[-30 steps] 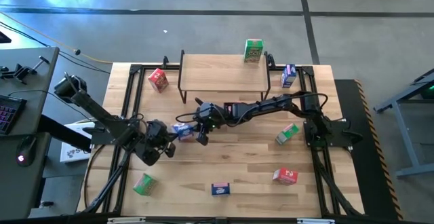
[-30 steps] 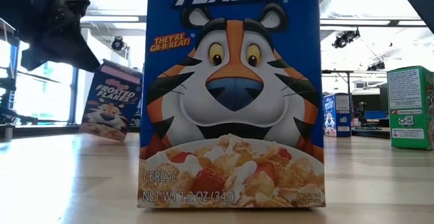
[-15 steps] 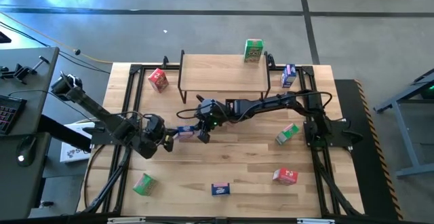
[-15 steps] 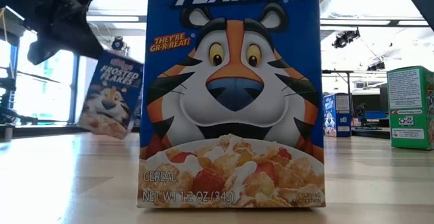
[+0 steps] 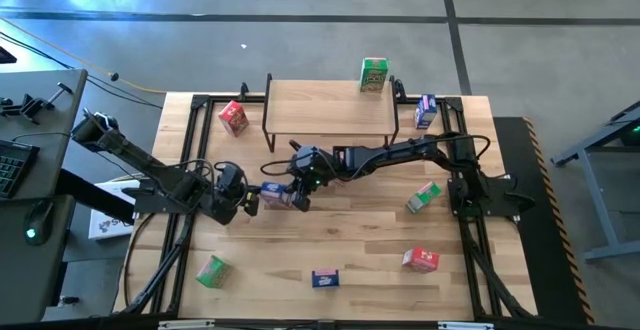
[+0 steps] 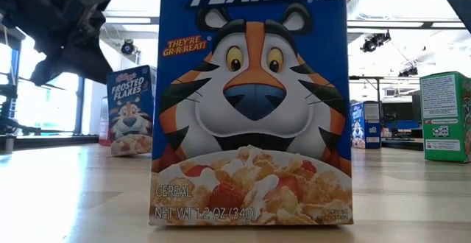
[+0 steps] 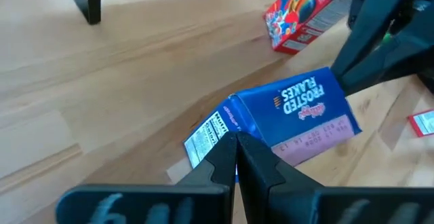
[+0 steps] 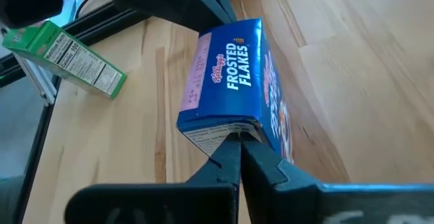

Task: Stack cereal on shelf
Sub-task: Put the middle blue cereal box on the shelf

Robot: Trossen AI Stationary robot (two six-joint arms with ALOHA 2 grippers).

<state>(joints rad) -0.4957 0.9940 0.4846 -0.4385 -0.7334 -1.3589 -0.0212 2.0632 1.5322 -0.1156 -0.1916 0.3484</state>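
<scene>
The slatted wooden surface [image 5: 350, 240] carries the shelf [image 5: 330, 110] at its far edge, and a green cereal box [image 5: 374, 74] already stands upright on the shelf's back right corner. Other small boxes lie scattered around the surface.

Just in front of the shelf, a blue cereal box [image 5: 275, 196] stands upright on the surface, its long axis vertical and its printed front facing away from the shelf in the low view.

The left claw [image 5: 250, 200] and the right claw [image 5: 297, 192] flank the box on opposite sides, each with its fingers pressed shut, tips at a box edge. Neither appears to hold it; judging by this, they are squaring or steadying it so it can be gripped for the shelf.
</scene>
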